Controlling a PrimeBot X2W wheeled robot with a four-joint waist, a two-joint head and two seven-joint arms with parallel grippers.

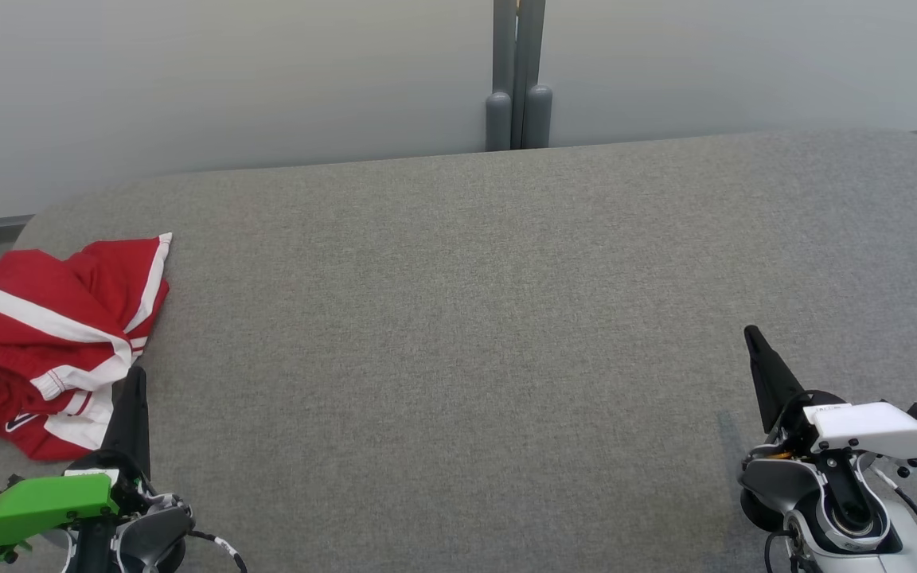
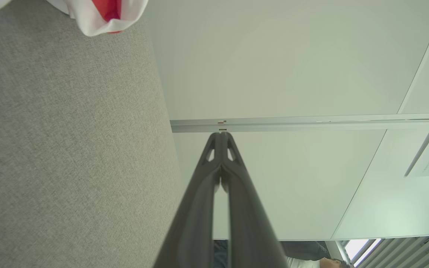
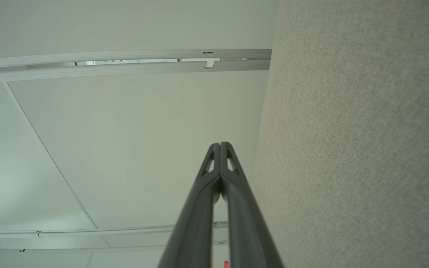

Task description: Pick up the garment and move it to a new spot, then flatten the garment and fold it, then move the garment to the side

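While both arms sat low at the near edge, the red-and-white garment (image 1: 44, 334) lay crumpled at the left end of the grey fabric surface (image 1: 458, 318). Left gripper (image 1: 138, 372) was closed and empty, tip just beside the garment. Right gripper (image 1: 750, 331) was closed and empty, well apart on the right.

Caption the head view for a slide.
Crumpled red garment beside the shut left tool; shut right tool across the grey surface.
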